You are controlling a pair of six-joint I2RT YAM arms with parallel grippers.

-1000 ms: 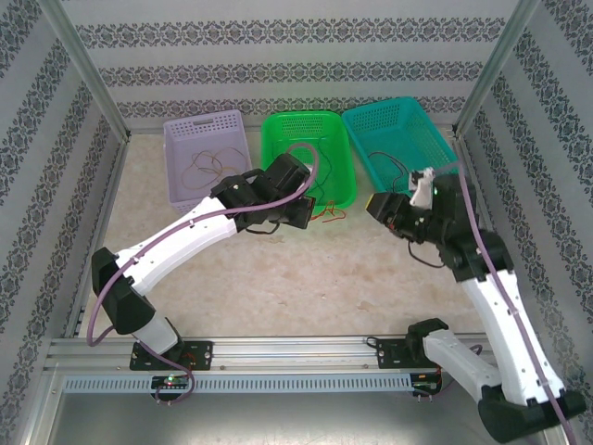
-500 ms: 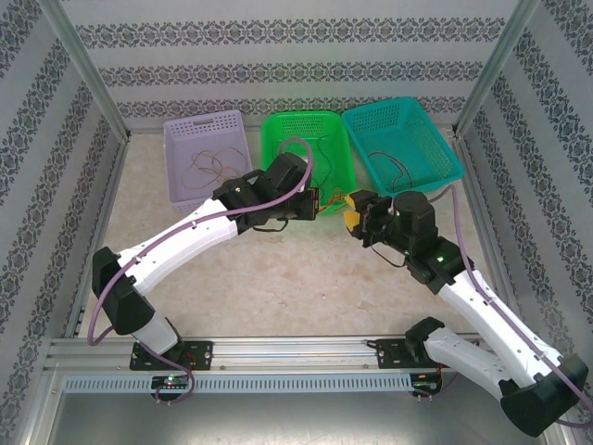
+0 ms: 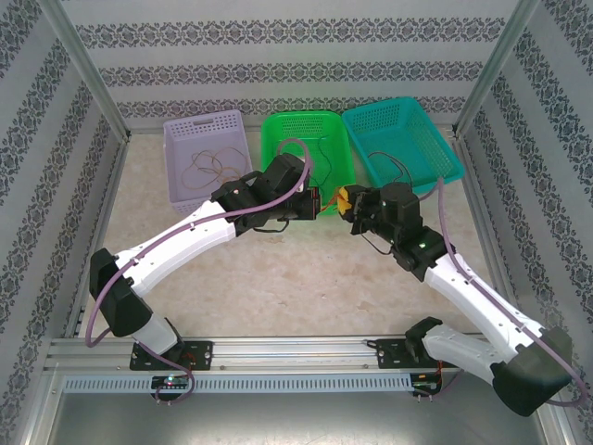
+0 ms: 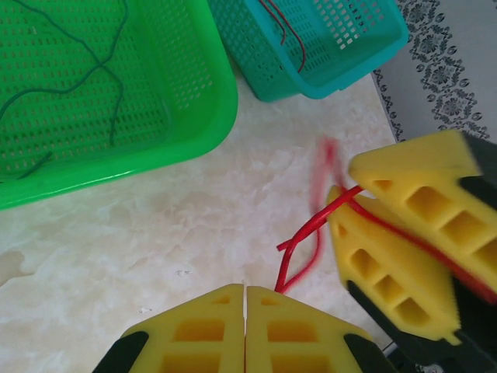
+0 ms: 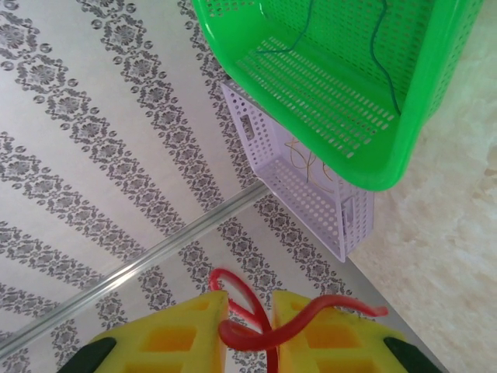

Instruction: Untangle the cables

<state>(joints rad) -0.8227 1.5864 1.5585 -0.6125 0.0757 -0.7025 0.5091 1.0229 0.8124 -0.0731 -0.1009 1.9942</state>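
Left fingers [image 4: 194,330] closed pad to pad. Right fingers [image 4: 404,194] are closing on the red cable [image 4: 317,223], which runs down to the left pair, above the table beside the green basket [image 4: 217,101]. Best drawn apart slowly, level, easing off if the loop tightens.

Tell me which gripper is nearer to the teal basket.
Right. The right gripper, closing on the red cable, is just off the near left corner of the teal basket. The left gripper is farther left, in front of the green basket.
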